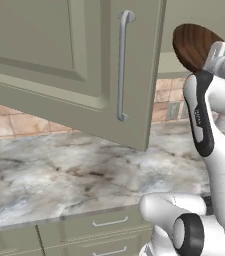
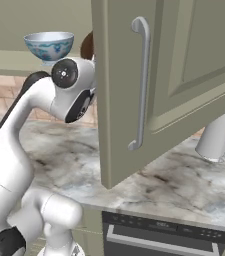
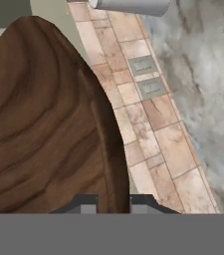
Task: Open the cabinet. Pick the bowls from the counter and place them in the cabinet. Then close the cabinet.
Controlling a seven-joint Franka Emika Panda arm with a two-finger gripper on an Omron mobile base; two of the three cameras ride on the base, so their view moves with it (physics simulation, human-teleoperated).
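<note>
The olive-green cabinet door [image 1: 59,65] [image 2: 184,75] stands swung open, its silver bar handle [image 1: 123,65] [image 2: 141,82] facing me. The white bowl with blue pattern [image 2: 49,46] sits upright on the cabinet's bottom shelf. My gripper [image 1: 210,54] [image 3: 111,201] is shut on the rim of the dark brown wooden bowl [image 1: 196,45] [image 3: 44,119], held tilted on edge high above the counter [image 1: 59,170] [image 2: 184,185], at the cabinet opening. In the right base view, just a sliver of the wooden bowl [image 2: 87,45] shows past the door's edge.
A pale grey cylindrical container [image 2: 216,137] [image 3: 131,5] stands on the counter by the tan tiled backsplash, which carries wall outlets [image 3: 146,74]. Low drawers [image 1: 109,222] run under the counter edge. The open door hangs over the counter beside my arm.
</note>
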